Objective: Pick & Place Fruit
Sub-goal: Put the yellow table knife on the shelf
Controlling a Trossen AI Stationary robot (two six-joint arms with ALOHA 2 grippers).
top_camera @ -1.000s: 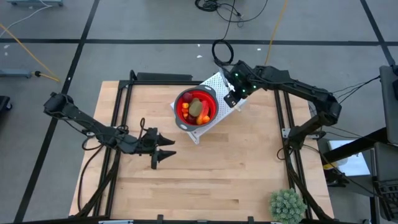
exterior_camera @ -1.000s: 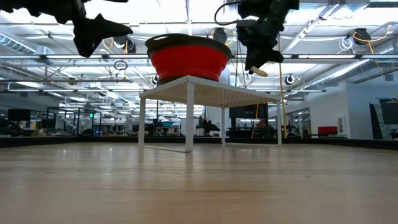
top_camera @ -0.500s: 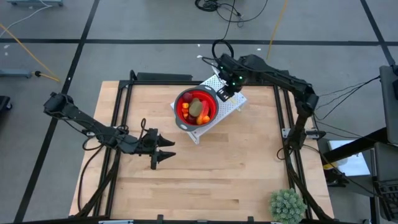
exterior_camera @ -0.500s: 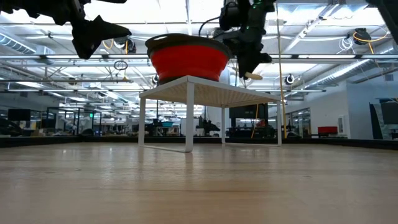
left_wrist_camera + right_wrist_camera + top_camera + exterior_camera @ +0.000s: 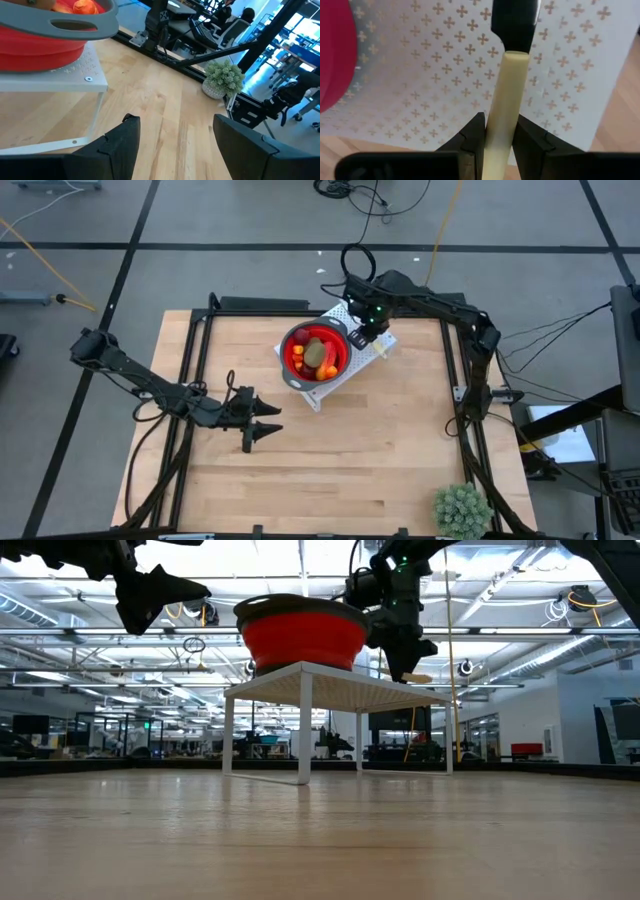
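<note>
The fruit [image 5: 316,356], small orange, dark red and olive-brown pieces, lies in a red bowl [image 5: 340,361] with a grey rim. The bowl stands on a white perforated stand [image 5: 372,350] at the table's far middle. My right gripper [image 5: 364,330] hangs over the stand just right of the bowl, pointing down, shut on a cream-handled knife [image 5: 507,95]. My left gripper [image 5: 268,423] stands open above the table's left middle, nothing between its fingers [image 5: 120,145]. The bowl [image 5: 40,35] and an orange piece [image 5: 82,6] show in its wrist view. My right gripper pinches the knife's cream handle [image 5: 501,131] between its two fingers [image 5: 472,135]. The fingers come from above, pointing down. The black blade [image 5: 515,20] reaches out past them over the stand's top. The handle's free end [image 5: 416,676] sticks out below the gripper, close to the stand's top.
A spiky green plant ball [image 5: 461,510] sits at the table's near right corner. Black frame rails [image 5: 190,380] run along the left and right sides of the table. Bare wood [image 5: 340,460] spreads across the middle and near part.
My right gripper has moved toward the bowl and sunk toward the stand, tipping over until it points nearly straight down. The knife has gone with it, still pinched.
</note>
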